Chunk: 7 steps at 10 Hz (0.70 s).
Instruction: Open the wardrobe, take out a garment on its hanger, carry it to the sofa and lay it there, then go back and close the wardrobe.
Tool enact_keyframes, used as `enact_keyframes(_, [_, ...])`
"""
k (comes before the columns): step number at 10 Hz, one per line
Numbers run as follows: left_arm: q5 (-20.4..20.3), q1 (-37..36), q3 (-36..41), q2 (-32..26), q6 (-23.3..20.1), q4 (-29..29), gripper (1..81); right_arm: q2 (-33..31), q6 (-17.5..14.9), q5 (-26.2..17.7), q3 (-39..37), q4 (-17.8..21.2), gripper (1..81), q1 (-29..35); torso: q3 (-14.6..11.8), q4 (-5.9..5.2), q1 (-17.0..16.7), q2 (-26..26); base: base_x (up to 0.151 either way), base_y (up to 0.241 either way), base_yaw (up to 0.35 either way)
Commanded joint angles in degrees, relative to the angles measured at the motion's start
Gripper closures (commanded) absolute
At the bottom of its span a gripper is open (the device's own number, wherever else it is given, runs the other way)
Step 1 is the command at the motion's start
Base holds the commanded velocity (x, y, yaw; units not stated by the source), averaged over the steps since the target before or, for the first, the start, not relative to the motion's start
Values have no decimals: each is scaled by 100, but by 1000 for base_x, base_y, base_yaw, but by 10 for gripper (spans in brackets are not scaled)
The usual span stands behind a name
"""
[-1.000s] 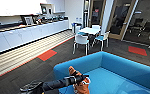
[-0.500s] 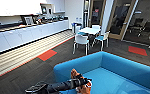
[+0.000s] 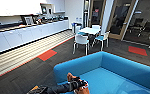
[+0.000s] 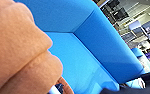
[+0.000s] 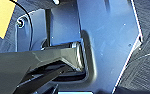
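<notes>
Your left claw (image 3: 77, 84) sits at the near corner of the sofa (image 3: 121, 67), reaching in over the arm from the lower edge of the head view. Whether its fingers are clamped or apart you cannot tell; the dark wrist hides them. The garment (image 3: 70, 76) shows as a rust-orange bulge right at that claw, and in the left wrist view the same fleece (image 4: 18, 50) bunches close to the lens, with the blue seat cushion (image 4: 76, 62) beneath and beyond it. The hanger cannot be made out with any certainty.

You are in the carry-and-lay step: the garment has reached the sofa but looks bunched at the claw, not spread on the cushion. The next move, as I judge it, calls for lowering over the seat so the fabric settles flat, keeping it clear of the sofa's arm.

As for orientation, too little of the garment shows to name its long axis; it appears to hang or fold down from the claw towards the seat.

Of your right claw, the state cannot be told either; its wrist view gives dark robot plate over grey carpet (image 5: 146, 72).

Farther out stand a white table (image 3: 89, 30) with chairs and a long counter (image 3: 28, 35).
</notes>
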<state>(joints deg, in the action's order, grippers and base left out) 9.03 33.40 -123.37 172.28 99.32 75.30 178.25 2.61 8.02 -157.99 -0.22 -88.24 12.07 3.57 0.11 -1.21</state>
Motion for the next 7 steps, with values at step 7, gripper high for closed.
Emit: enact_keyframes(7, [336,-409,-1548,555,0,1090,10,46,-24,-204,50,-13,10,29,0,0,-2,0,0,0,0])
